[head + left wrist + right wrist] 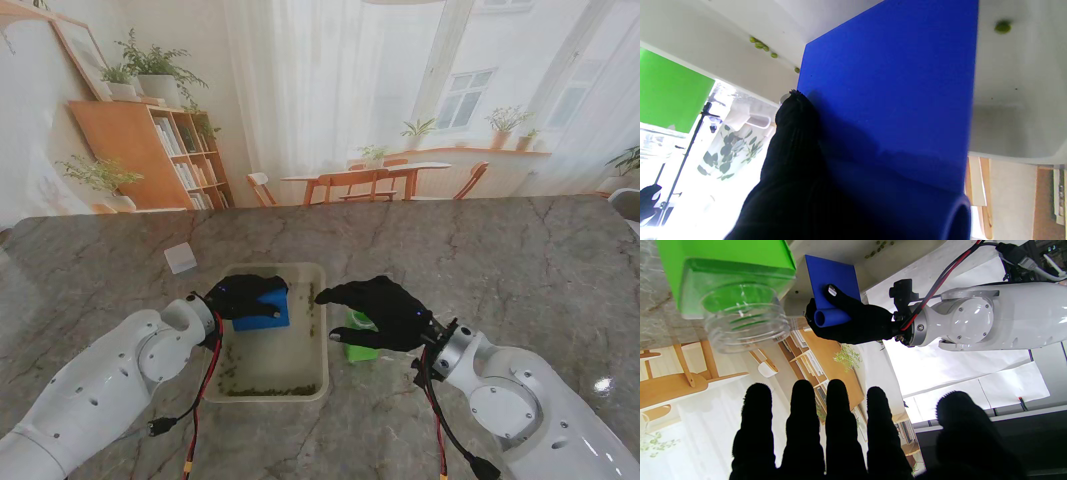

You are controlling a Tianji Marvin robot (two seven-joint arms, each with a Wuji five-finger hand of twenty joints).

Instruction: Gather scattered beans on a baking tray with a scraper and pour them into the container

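- Stand view, looking down at a marbled tabletop [520,260]: a white baking tray [322,330] sits in the middle, nearer to me than a small white card [180,258] that lies apart on the left.
- Left hand [245,296], in a black glove, is closed around the rolled handle of a blue scraper [266,310]. The scraper's flat blade rests inside the tray, at its far end.
- Beans [275,388], small and green, lie mostly in a line along the tray's near wall. A thinner trail runs along the left and right walls. The left wrist view shows a few more strays by the blade.
- Right hand [385,310] hovers just right of the tray, holding nothing. The right wrist view shows its fingers [836,426] straight and slightly spread.
- Container [360,335], clear with a green base, lies beneath the right hand, just beside the tray's right wall. The right wrist view shows its threaded mouth open.
- Judgement: gathering is under way, with most beans already banked at the near wall.
- Next move likely calls for sweeping the stray beans toward that pile. Pouring would then need the tray tipped over the container's narrow mouth, where beans could spill.
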